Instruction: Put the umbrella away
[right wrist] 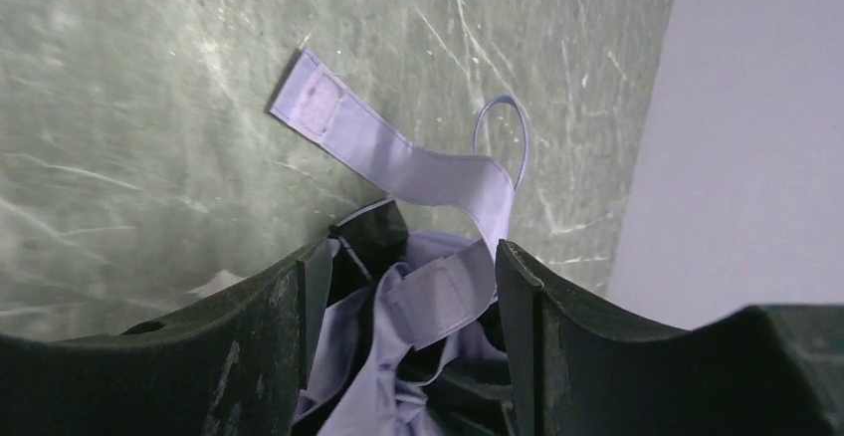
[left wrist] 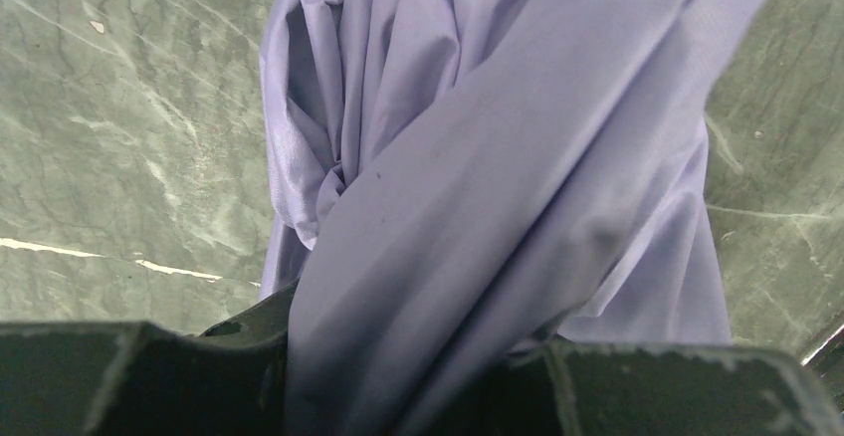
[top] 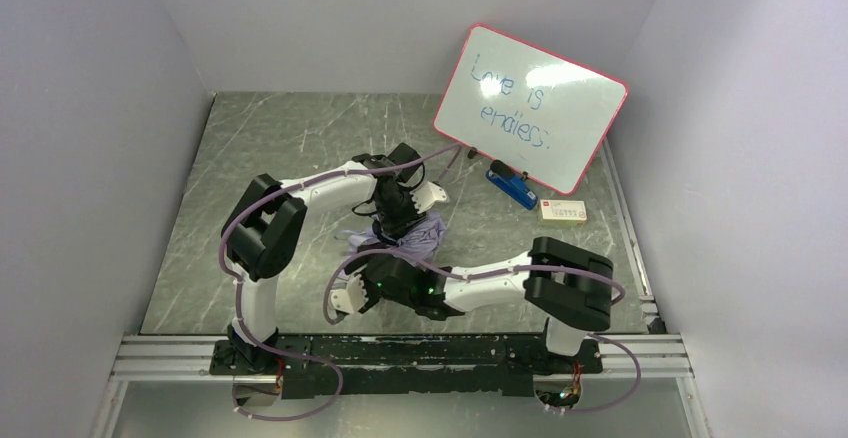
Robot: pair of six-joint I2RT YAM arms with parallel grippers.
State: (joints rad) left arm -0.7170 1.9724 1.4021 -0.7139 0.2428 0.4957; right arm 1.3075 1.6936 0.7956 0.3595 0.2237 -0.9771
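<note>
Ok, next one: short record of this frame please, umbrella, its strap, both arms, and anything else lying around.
umbrella: collapsed, fabric loose and crumpled, between the arms
strap: undone, trailing free of the bundle
left arm: jaws appear shut on umbrella fabric
right arm: jaws appear partly open over the bundle
other things: whiteboard, blue item below it, small white box

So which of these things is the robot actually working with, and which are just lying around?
Part of the job: the umbrella, with its loose strap.

Just lying about: the whiteboard, the blue object by its lower edge, and the small white box.
</note>
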